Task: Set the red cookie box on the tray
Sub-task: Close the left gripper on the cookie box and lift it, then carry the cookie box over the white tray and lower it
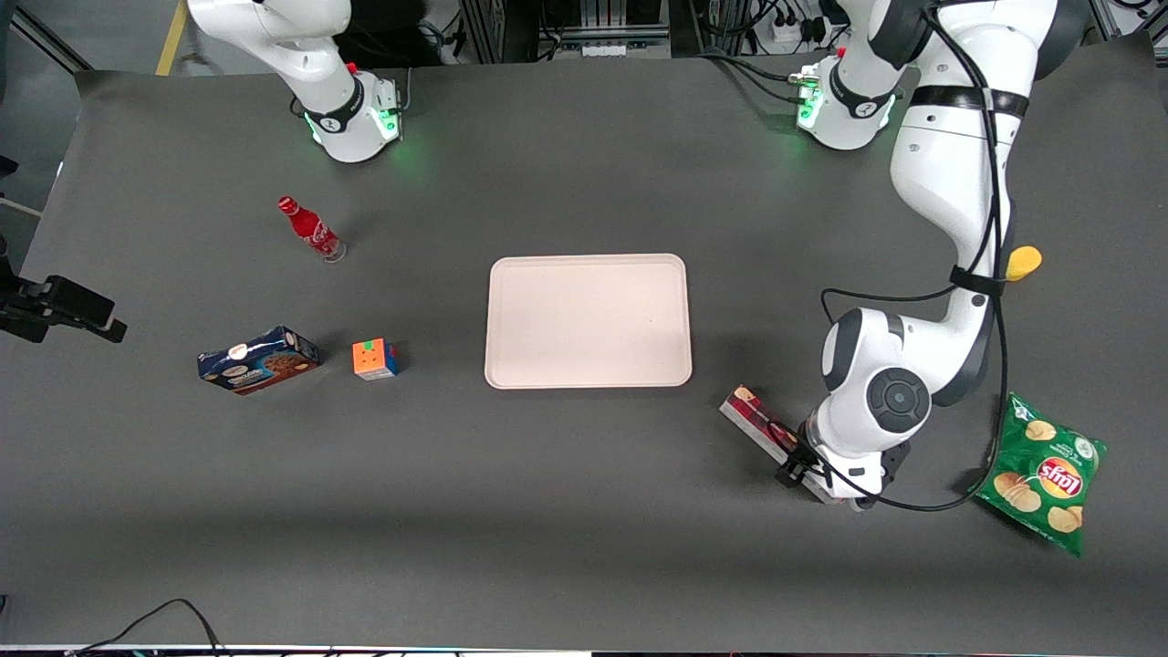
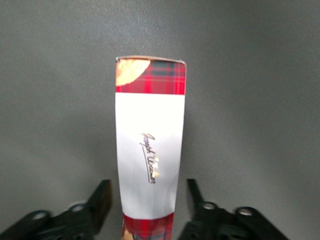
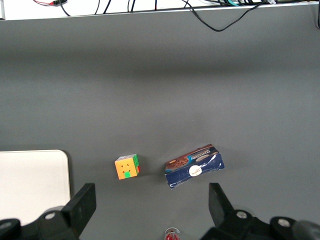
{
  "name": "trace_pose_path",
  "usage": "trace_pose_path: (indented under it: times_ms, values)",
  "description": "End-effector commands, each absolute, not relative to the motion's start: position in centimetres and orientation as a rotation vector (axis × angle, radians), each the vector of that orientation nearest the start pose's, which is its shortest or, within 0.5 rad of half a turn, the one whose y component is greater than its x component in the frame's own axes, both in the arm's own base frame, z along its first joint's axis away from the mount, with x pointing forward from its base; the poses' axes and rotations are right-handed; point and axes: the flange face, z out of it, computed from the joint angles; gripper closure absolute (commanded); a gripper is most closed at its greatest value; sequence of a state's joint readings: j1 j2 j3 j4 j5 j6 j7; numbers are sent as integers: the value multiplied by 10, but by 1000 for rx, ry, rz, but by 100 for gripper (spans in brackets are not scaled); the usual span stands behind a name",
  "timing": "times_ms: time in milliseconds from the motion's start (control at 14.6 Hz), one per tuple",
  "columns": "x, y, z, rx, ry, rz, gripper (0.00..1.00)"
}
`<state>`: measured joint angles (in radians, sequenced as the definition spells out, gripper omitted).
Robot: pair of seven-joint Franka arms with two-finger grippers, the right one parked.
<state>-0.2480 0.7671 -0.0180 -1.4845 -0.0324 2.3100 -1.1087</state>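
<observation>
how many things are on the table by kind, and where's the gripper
cookie boxes: 2, red cookie box and blue box
tray: 1
soda bottle: 1
puzzle cube: 1
chip bag: 1
yellow thing: 1
total: 7
gripper open, astride the red box

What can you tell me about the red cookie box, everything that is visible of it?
The red cookie box is a long, slim cardboard carton lying flat on the dark table, nearer the front camera than the tray and not on it. It has red plaid ends with cookie pictures and a white middle section with cursive lettering. The claw is open, one finger on each long side, not visibly touching.
</observation>
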Motion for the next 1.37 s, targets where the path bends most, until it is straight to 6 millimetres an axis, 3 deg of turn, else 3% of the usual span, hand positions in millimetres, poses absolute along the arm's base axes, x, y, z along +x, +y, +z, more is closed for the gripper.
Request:
trace_pose_path:
  times_ms: [0, 206, 412, 618, 893, 1031, 1305]
  values:
    - [698, -200, 227, -2903, -1402, -38, 77]
    - [697, -203, 225, -2914, -1382, -31, 98]
    - [699, -201, 246, -2972, -1257, -58, 100]
    - [698, -197, 299, -3070, -930, -70, 100]
    - [696, -194, 398, -3122, -401, -33, 100]
    - [688, -200, 442, -3130, -273, 0, 100]
    - [651, -270, 492, -3158, -75, 3, 100]
